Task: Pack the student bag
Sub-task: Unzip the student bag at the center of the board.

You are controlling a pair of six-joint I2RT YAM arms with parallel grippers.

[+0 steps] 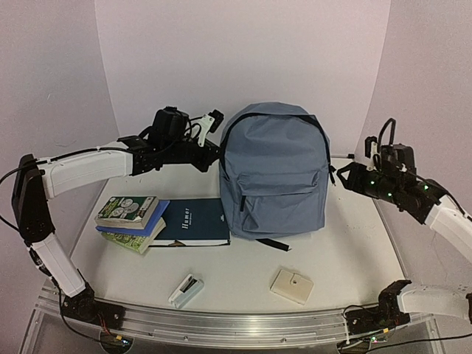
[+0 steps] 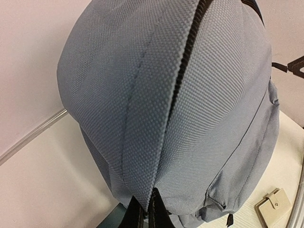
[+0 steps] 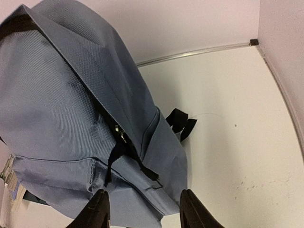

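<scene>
Student bag [image 1: 276, 173] stands upright on desk [image 1: 354, 251], centre-back, toward 12 o'clock, front pocket [image 1: 284, 195] facing the arms. It's slate-blue fabric w/ black zips. A loose black strap end [image 1: 273, 245] lies on the desk at the bag's 6 o'clock.

Left end effector [image 1: 218, 151] is at the bag's 9–10 o'clock, touching its upper side. In left wrist view the dark fingers [image 2: 135, 216] are together, pinching a fold of bag fabric right beside the main zip [image 2: 183, 80], which looks zipped along the stretch visible there.

Right end effector [image 1: 341, 175] sits at the bag's 3 o'clock, just beside its side wall. In right wrist view its fingers [image 3: 97, 211] stand apart w/ the bag's lower corner btwn them; can't tell whether they touch the cloth. Zip pull [image 3: 118, 137] hangs just above that gap and a black strap loop [image 3: 180, 122] pokes out behind the bag.

Rest of desk, top view:
- stack of books [image 1: 129, 217] at 8–9 o'clock
- navy book [image 1: 193, 221] w/ white title, just beside the stack's right, its far corner near the bag base
- small white-and-black item [image 1: 186, 290] at 7 o'clock, type unclear
- beige snap case [image 1: 292, 285] at 6 o'clock, well apart from the bag
</scene>
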